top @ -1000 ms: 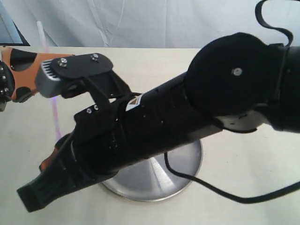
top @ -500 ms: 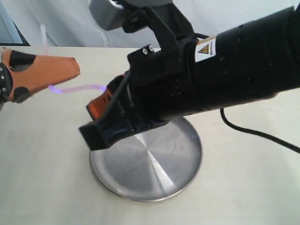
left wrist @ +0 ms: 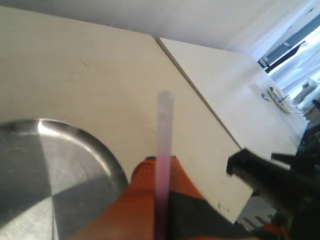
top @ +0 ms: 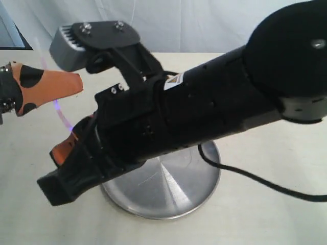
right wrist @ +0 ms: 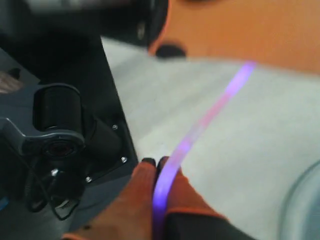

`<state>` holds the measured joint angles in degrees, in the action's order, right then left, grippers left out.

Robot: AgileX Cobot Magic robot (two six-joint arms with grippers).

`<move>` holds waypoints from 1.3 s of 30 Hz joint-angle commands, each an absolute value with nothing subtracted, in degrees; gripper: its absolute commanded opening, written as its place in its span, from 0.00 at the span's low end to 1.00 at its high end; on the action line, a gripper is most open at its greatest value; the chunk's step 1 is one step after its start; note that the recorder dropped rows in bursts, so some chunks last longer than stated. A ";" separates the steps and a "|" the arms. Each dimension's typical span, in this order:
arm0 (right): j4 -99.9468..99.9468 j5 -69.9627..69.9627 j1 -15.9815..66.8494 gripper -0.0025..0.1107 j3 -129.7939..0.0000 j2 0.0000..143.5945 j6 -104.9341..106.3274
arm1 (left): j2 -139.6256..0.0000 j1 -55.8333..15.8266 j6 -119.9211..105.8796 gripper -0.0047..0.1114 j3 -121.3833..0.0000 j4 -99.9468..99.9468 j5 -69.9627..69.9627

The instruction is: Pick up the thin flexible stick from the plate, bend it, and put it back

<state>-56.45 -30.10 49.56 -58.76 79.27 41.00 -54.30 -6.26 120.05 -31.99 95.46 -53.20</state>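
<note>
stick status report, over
Left gripper and right gripper both shut on stick. Stick bowed between them, off the plate. Nothing seen in the way.

Soft, bright light puts radial glare on the plate (top: 179,191); both wrist views are blurred close up.

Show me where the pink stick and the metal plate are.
pink stick (right wrist: 195,131), right wrist view, glowing middle of its curve.
metal plate (top: 176,191), exterior view, bare brushed surface near the front.

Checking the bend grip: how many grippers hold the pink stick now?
2. The left gripper grips the stick at the exterior view's left edge; the right gripper just below, left of the plate.
</note>
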 commanded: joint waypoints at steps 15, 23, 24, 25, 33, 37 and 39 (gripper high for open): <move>-60.42 -32.24 50.78 0.01 -59.30 82.27 43.80 | -53.85 -6.53 115.87 0.04 -34.76 88.88 -49.97; -50.39 -22.70 46.68 0.01 -60.54 73.23 38.67 | -56.73 -6.53 119.89 0.04 -31.81 97.43 -57.58; -47.36 -23.04 45.99 0.01 -60.43 72.90 35.39 | -56.73 -6.53 119.89 0.04 -31.81 95.26 -60.23; -41.19 -24.87 44.80 0.01 -60.43 72.81 29.59 | -56.59 -6.53 119.89 0.04 -31.81 90.34 -64.28; -60.06 -33.05 49.83 0.01 -60.44 80.79 44.35 | -56.65 -6.53 118.26 0.04 -38.14 93.34 -51.36; -58.39 -27.82 49.23 0.01 -62.61 76.24 46.12 | -59.40 -6.53 119.81 0.04 -36.26 99.95 -55.33; -53.78 -25.44 47.54 0.01 -62.61 73.77 42.44 | -59.29 -6.53 119.81 0.04 -34.97 99.95 -58.58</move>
